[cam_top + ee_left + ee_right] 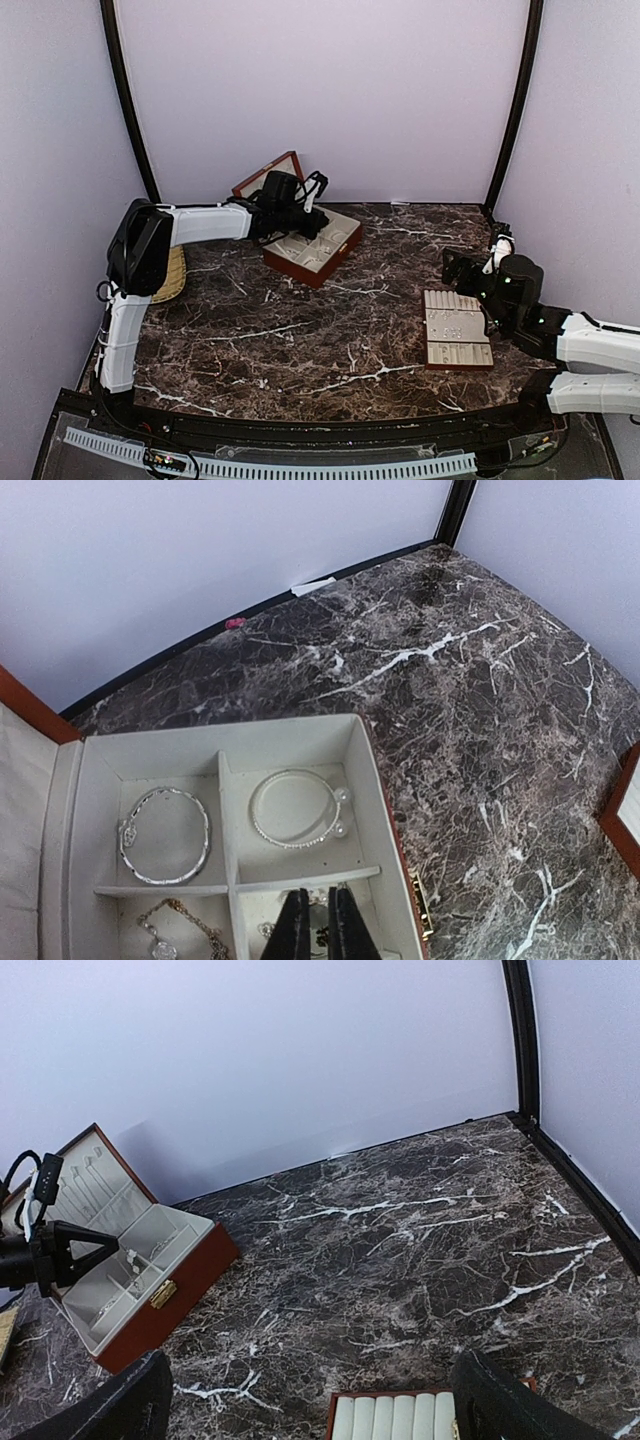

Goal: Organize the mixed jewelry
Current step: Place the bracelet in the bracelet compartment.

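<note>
The red-brown wooden box (322,268) stands open at the back left. In the left wrist view its cream compartments (365,780) hold a silver bangle (165,835), a thin bracelet with two pearls (295,808), a gold chain (185,920) and tiny silvery pieces (268,930). My left gripper (318,890) reaches into the near right compartment. Its jaws are nearly closed on a small silvery piece. It also shows in the top view (312,228). My right gripper (310,1360) is wide open and empty above the cream slotted tray (395,1418), which lies at the right (457,328).
A woven straw dish (172,275) lies at the left edge behind the left arm. The box lid (95,1185) leans back towards the wall. Dark marble table (300,340) lies between box and tray. Pale walls close off the back and sides.
</note>
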Available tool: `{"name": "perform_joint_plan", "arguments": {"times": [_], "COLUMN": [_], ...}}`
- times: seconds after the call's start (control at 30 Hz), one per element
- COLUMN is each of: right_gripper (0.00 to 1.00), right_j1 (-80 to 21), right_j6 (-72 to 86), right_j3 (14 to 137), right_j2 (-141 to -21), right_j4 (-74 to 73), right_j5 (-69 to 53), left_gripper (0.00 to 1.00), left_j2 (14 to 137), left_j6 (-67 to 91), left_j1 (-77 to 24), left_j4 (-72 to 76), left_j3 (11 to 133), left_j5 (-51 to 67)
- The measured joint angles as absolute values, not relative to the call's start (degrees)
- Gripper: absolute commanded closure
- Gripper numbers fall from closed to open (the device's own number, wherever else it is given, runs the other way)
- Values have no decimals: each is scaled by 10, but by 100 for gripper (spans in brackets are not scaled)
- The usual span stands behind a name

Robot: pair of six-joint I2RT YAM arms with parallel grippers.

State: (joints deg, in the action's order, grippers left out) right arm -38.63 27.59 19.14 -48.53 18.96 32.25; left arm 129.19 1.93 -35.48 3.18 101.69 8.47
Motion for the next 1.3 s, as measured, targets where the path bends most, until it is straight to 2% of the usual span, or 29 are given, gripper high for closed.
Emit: {"name": "perform_joint_plan", "arguments": {"times": [0.37,1.3], "right_gripper": [2,1], "right_j1": [-386,-386], "right_j6": [276,277], "right_j3": [191,191], "right_j2": [-485,-486], "right_j4": [187,183], "right_j5": [322,325], "left_gripper": [98,98], "left_j2": [1293,1310], "left_j6": [11,11], "left_j1": [-355,-355], "left_j4": [34,33], "left_j3": [1059,1018], "left_j5": [89,90]}}
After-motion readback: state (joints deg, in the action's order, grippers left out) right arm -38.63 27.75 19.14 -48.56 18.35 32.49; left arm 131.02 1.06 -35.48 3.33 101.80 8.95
